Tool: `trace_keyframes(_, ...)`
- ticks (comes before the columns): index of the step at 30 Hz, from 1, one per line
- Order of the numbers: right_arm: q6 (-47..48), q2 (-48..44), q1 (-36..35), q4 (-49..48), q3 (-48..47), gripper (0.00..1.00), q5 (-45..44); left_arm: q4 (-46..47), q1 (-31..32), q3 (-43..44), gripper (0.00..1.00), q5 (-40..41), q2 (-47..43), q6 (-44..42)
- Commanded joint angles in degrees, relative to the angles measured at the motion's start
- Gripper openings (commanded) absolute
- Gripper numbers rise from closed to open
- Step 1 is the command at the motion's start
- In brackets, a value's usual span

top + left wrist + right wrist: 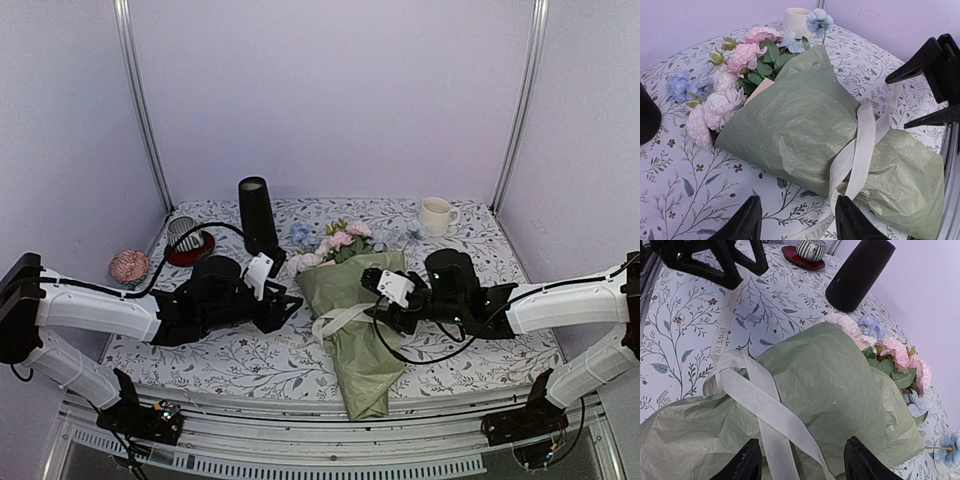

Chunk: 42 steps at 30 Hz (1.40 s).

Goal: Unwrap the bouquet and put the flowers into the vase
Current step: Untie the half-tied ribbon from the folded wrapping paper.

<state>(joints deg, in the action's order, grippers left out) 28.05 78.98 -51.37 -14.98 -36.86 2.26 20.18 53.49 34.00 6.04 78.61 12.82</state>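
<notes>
Top external view puts the task at its start: the bouquet (352,325), a cone of sage-green paper with a tan inner face, lies on its side in the middle of the table (480,350) with its floral-print cloth, between the two arms. Its paper is closed round the stems, and the cream woven ribbon (335,322) is looped round its waist with one printed tail trailing on the cloth. The flowers (335,243), pink, white and pale-blue artificial blooms with green leaves, all sit in the wrap's mouth, which points towards the tall matte-black cylindrical vase (256,213). The vase stands upright just beyond them with no stem in it. By my reading nothing is finished: the ribbon, the paper and every stem are left to do. The left gripper (283,308) has its jaws apart just beside the wrap, holding nothing. The right gripper (377,302) also has its jaws apart, hovering above the ribbon and paper with nothing between them. By count there is one bouquet, one ribbon, one vase, one cream mug (434,215), one grey striped cup (182,232) on one red saucer (196,252), and one pink textured ball (129,266). About eight large blooms show, but they are too bunched for an exact number.
</notes>
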Motion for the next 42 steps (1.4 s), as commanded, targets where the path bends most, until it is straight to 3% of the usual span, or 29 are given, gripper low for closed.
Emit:
trace_keyframes(1, 3.1, -0.3, -0.7, 3.4, 1.1, 0.58, 1.1, 1.7, -0.8, -0.8, 0.52, -1.0, -0.9, -0.7)
trace_keyframes(16, 3.0, 2.8, -0.9, 6.2, -0.6, 0.52, 0.6, 1.5, -0.8, -0.4, 0.52, -2.4, 0.5, 0.9)
trace_keyframes(21, 3.4, 4.9, -0.9, 5.8, -2.8, 0.46, -0.8, 1.5, -0.8, -0.3, 0.52, -2.4, 0.7, 1.1)
trace_keyframes(35, 5.0, 11.0, -1.6, 3.5, -7.5, 0.43, -7.4, 1.1, -0.8, -0.3, 0.52, -1.9, 0.7, 0.8)
trace_keyframes(42, 5.5, 12.1, -2.1, 1.3, -8.6, 0.37, -5.8, 1.2, -0.8, -0.4, 0.52, -1.8, 0.8, 0.8)
